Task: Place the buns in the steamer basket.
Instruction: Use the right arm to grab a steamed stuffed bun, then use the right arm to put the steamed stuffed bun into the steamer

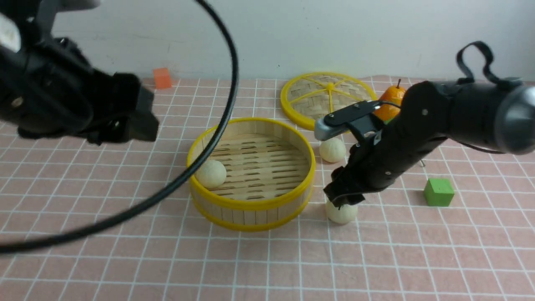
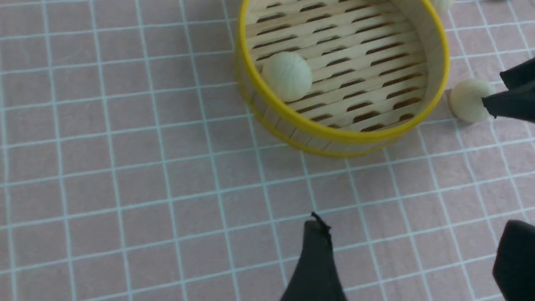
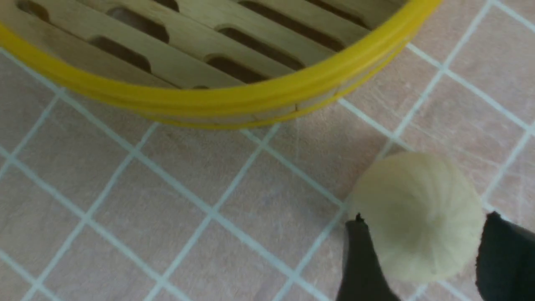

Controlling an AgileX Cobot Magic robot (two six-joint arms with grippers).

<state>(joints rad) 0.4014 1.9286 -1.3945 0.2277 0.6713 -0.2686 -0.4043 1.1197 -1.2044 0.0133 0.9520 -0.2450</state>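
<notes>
The steamer basket (image 1: pixel 250 205) stands mid-table, with one cream-white bun (image 1: pixel 211 173) on its slatted floor by the left wall. A second bun (image 1: pixel 332 149) lies on the cloth behind the basket's right side. The third bun (image 1: pixel 342 213) lies on the cloth at the basket's front right. My right gripper (image 3: pixel 426 219) is down over it, open, one finger on each side. My left gripper (image 2: pixel 416 251) hangs high to the left of the basket (image 2: pixel 334 134), open, with only cloth between its fingers.
A flat woven yellow-rimmed lid (image 1: pixel 329 98) lies behind the basket, with an orange fruit (image 1: pixel 391 104) at its right. A green cube (image 1: pixel 439 192) sits right of my right gripper. A small orange block (image 1: pixel 162 78) is at the far back left. A black cable (image 1: pixel 221 125) loops in front of the basket's left side.
</notes>
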